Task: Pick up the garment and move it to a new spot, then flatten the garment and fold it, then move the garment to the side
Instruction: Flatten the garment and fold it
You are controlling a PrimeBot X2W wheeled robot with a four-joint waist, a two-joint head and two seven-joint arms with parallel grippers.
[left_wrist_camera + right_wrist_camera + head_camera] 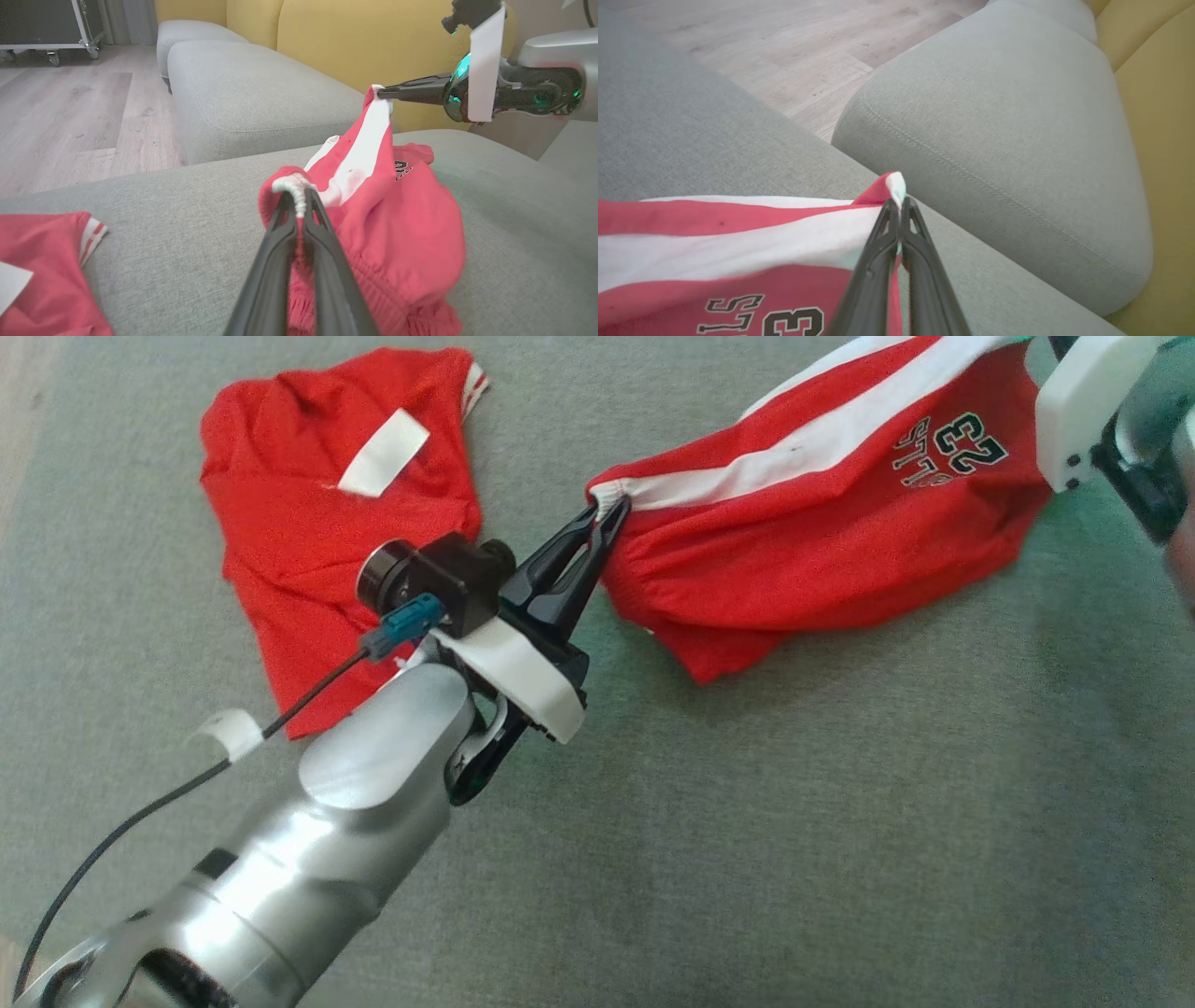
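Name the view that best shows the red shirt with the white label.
The head view: nearly the whole red shirt lies crumpled on the grey cushion, white label up. The left wrist view catches its striped sleeve edge at lower left; the right wrist view faces the striped shorts.

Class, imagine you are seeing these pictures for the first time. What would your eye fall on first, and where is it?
The red shorts, with a white stripe and the number 23, stand out first. They are strung over the grey sofa seat between the left gripper and the right gripper, each shut on one end. Next comes a second red garment, lying crumpled at the head view's upper left.
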